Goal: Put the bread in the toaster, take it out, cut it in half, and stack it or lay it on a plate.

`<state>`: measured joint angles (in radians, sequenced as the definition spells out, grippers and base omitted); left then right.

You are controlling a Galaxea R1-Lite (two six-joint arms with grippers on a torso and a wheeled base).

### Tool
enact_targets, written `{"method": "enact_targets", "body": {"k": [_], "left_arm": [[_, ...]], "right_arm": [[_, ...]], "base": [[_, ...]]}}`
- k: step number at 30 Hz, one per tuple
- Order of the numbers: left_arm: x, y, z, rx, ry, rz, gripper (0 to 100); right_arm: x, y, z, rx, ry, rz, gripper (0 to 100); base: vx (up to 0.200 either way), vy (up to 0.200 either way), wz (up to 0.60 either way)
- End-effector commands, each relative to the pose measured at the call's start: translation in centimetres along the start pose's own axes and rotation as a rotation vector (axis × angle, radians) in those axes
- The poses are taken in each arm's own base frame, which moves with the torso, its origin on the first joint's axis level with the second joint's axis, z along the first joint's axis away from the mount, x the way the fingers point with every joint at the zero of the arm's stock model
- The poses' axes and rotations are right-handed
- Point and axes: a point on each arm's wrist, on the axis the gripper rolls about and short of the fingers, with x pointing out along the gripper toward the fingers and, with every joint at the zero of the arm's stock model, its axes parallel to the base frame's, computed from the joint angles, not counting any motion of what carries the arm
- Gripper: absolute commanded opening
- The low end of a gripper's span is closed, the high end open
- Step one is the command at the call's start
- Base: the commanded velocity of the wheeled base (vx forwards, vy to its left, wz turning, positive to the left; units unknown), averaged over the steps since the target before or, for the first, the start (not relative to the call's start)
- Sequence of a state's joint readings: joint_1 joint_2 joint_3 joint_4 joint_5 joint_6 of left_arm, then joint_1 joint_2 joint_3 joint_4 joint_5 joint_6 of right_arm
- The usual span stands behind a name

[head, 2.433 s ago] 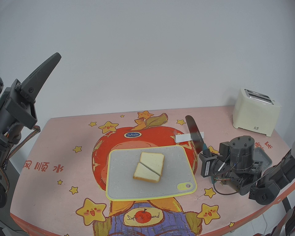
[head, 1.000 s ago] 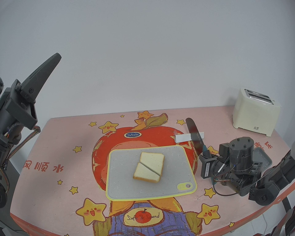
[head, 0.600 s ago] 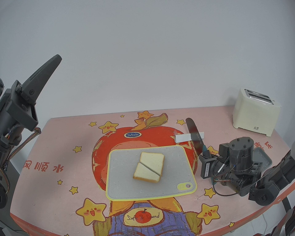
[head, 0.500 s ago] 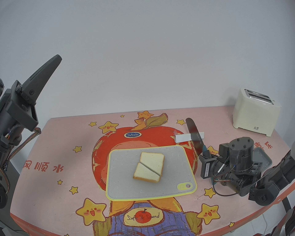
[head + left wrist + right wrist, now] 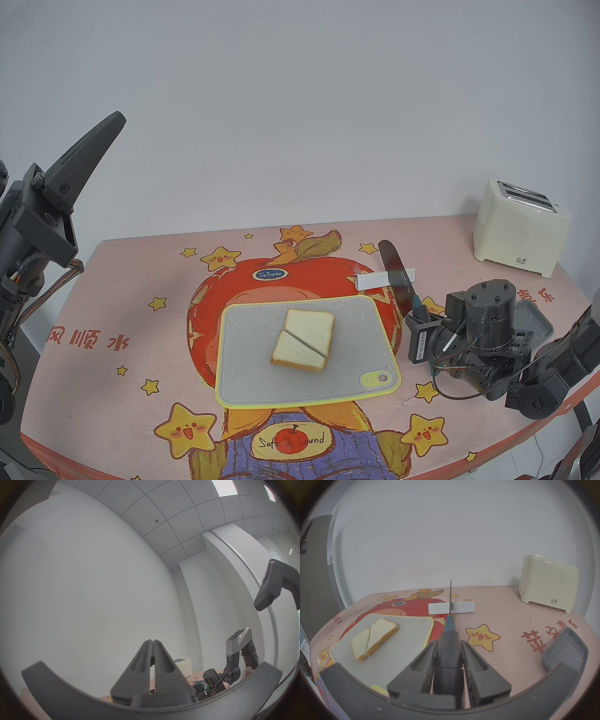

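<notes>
The right gripper (image 5: 449, 642) is clamped on the handle of the knife (image 5: 450, 597), just off the right edge of the cutting board (image 5: 250, 365). The blade points away past the board's far right corner and crosses a white strip (image 5: 374, 280) of paper. Whether the blade touches the desk (image 5: 125, 300) I cannot tell. The left gripper (image 5: 152, 655) has its fingers pressed together with nothing between them, and it is raised well apart to the left of the board.

The bread (image 5: 304, 340) lies near the middle of the board in two halves that touch along a diagonal cut. The cutting looks done, so plating is likely what remains. A grey dish (image 5: 565, 653) sits to the right of the board, beyond the right gripper, and may serve as the plate. The toaster (image 5: 519, 228) stands farther right and back from the board, well apart.

The halves should be light and easy to lift, but they will probably crush easily — soft in the crumb and likely dry and brittle at the crust. A firm squeeze would probably dent them. The pointed corners look like the weakest spots. The safer hold is a gentle pinch through the thickness at a crust edge facing away from the cut, near the middle of that edge. Because the halves touch, lifting one may drag the other. The knife is stiff and thin, and would need setting down clear of the board first — unless the left gripper does the lifting.
</notes>
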<state>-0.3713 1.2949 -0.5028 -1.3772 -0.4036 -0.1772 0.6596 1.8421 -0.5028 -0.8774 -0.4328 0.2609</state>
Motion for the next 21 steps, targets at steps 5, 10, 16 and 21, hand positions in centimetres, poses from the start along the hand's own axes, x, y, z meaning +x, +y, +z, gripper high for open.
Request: {"method": "enact_targets", "body": {"k": [5, 10, 16, 21], "left_arm": [[0.02, 0.02, -0.03, -0.001, 0.001, 0.0, 0], [0.02, 0.02, -0.03, -0.001, 0.001, 0.0, 0], [0.0, 0.01, -0.06, -0.002, 0.002, 0.001, 0], [-0.05, 0.0, -0.13, -0.001, 0.005, 0.001, 0]], "right_arm": [[-0.07, 0.02, 0.23, 0.006, -0.013, -0.001, 100], [-0.02, 0.01, 0.12, 0.004, -0.009, -0.002, 100], [-0.14, -0.01, 0.26, 0.006, -0.015, -0.001, 100], [-0.21, 0.02, 0.48, 0.012, -0.026, 0.001, 100]], "base": [[0.0, 0.0, 0.0], [0.0, 0.0, 0.0], [0.0, 0.0, 0.0], [0.0, 0.0, 0.0]]}}
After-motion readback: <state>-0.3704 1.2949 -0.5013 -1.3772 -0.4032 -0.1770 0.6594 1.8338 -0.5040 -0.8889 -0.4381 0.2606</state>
